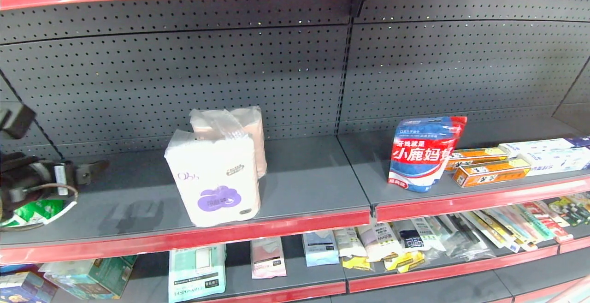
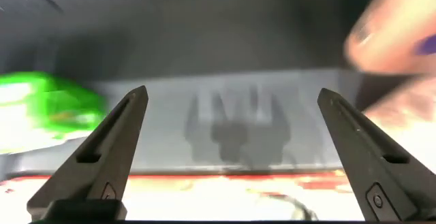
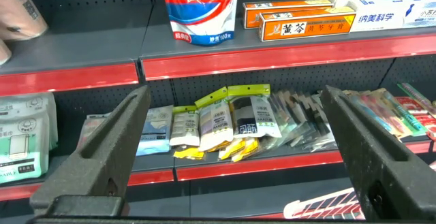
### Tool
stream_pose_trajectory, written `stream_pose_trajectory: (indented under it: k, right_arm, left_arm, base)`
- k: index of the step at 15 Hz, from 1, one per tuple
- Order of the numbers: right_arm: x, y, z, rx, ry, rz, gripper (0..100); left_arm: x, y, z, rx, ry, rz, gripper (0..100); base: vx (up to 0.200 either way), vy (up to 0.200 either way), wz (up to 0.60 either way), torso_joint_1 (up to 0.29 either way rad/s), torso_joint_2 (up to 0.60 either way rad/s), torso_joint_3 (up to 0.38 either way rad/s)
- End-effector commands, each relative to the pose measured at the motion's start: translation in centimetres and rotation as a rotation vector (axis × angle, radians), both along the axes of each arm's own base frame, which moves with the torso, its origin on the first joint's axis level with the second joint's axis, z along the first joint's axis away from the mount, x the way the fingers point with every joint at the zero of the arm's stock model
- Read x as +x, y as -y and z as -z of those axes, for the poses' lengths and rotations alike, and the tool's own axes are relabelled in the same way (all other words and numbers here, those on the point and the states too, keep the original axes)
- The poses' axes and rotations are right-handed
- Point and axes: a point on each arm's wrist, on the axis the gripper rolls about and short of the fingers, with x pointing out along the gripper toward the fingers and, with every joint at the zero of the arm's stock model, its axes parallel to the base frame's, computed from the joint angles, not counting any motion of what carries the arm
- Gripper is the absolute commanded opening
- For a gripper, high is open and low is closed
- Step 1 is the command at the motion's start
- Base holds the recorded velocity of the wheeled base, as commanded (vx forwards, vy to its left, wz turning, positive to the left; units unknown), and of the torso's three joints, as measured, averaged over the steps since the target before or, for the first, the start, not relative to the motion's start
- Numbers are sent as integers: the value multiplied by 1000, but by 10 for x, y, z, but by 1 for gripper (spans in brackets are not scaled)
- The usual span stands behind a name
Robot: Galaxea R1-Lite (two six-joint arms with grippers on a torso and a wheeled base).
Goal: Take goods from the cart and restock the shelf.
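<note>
My left gripper (image 1: 94, 169) hangs over the left end of the grey middle shelf (image 1: 304, 174), open with nothing between its fingers (image 2: 233, 93). A green packet (image 1: 32, 213) lies on the shelf just beside it (image 2: 48, 108). A white tissue pack with a purple mark (image 1: 214, 178) stands near the shelf's front, with a pink pack (image 1: 251, 130) behind it. My right gripper (image 3: 236, 91) is open and empty, low in front of the lower shelf of packets (image 3: 225, 122).
A red and blue pouch (image 1: 424, 155) stands on the right shelf section, beside toothpaste boxes (image 1: 493, 167). Red price rails (image 1: 184, 238) edge each shelf. Bare deck lies between the green packet and the tissue pack. A white wire edge (image 3: 327, 207) shows below.
</note>
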Motion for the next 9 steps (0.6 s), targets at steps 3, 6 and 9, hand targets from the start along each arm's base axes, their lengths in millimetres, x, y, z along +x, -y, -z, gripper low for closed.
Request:
stream_pose_trajectory:
  k: [3,6,9]
  right_arm:
    - [0,0,0,0,-1,-1,100]
    - [0,0,0,0,-1,1,100]
    - [0,0,0,0,-1,-1,100]
  left_arm:
    - [-176,36,18,21,250,91,100]
    - [-195,41,39,-44,296,167,100]
    - [-215,43,72,-79,363,170,100]
  base:
    - [0,0,0,0,0,0]
    - [0,0,0,0,0,0]
    - [0,0,0,0,0,0]
